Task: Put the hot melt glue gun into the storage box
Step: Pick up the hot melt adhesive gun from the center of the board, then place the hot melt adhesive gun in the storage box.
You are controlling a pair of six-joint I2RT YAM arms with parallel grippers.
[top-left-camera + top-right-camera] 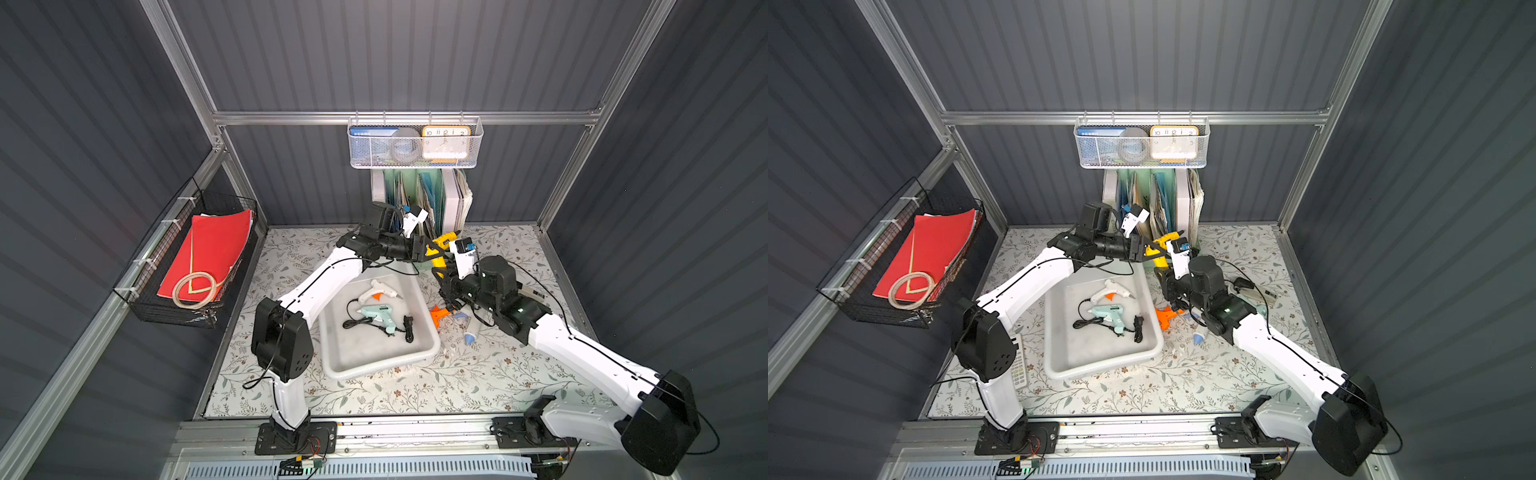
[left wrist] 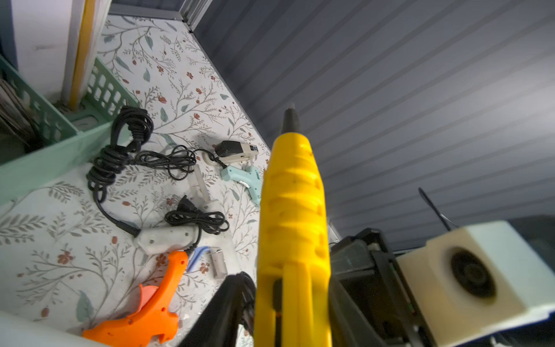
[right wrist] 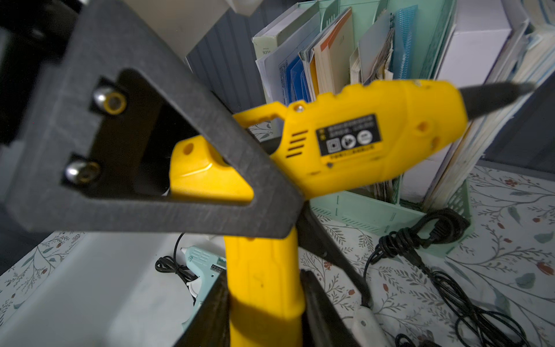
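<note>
While held aloft near the storage box, yellow hot melt glue gun, right pincer clamped on its handle, left pincer closed on its rear end

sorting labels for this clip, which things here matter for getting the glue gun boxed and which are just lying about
Job:
yellow glue gun, held by left gripper and right gripper
storage box
orange glue gun, perhaps next

Lying about:
black wire basket
mesh basket
file holder
</note>
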